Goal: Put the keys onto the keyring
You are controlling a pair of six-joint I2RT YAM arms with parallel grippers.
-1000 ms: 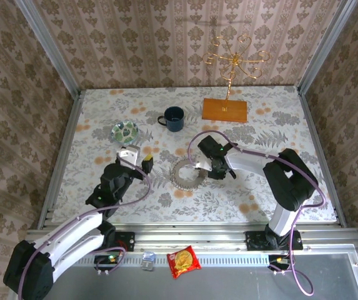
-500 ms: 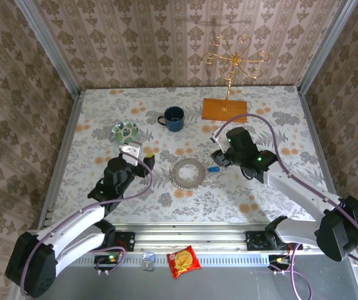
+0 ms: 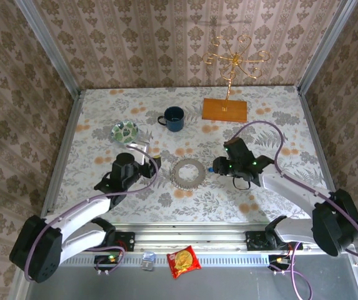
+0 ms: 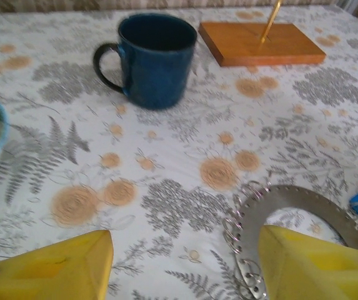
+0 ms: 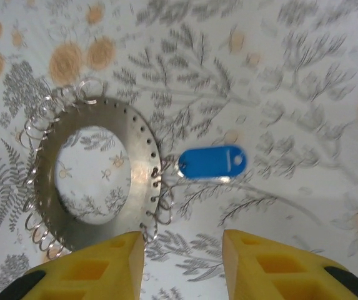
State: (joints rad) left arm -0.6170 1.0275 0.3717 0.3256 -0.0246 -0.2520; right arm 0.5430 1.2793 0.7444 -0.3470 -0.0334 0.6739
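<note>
- My right pincer (image 5: 182, 269) hangs over the table with its yellow fingers (image 5: 85, 270) apart and nothing between them.
- Just ahead of those fingers the keyring (image 5: 142, 164) lies flat. The blue key (image 5: 211, 163) lies flat against the ring's right edge.
- The key's small metal loop meets the ring's coiled rim. I cannot tell whether it is threaded on.
- My left pincer (image 4: 185, 269) is also spread wide and empty. It hangs well above the table on the ring's left side.
- From above, the keyring (image 3: 187, 173) lies between my left pincer (image 3: 146, 161) and my right pincer (image 3: 220, 167). The blue key (image 3: 215, 169) is at the tip of the right one.
- Bare patterned tabletop (image 3: 185, 203) runs from the ring to the near metal rail.
- Further back, well apart from the ring, stand the blue mug (image 3: 174, 118) and the wooden base (image 3: 225, 109) of the gold wire stand (image 3: 233, 59).
- The green-patterned glass dish (image 3: 125, 130) sits near my left pincer, on its far left.
- Wallpapered walls (image 3: 16, 125) close the table on the left, right and back.
</note>
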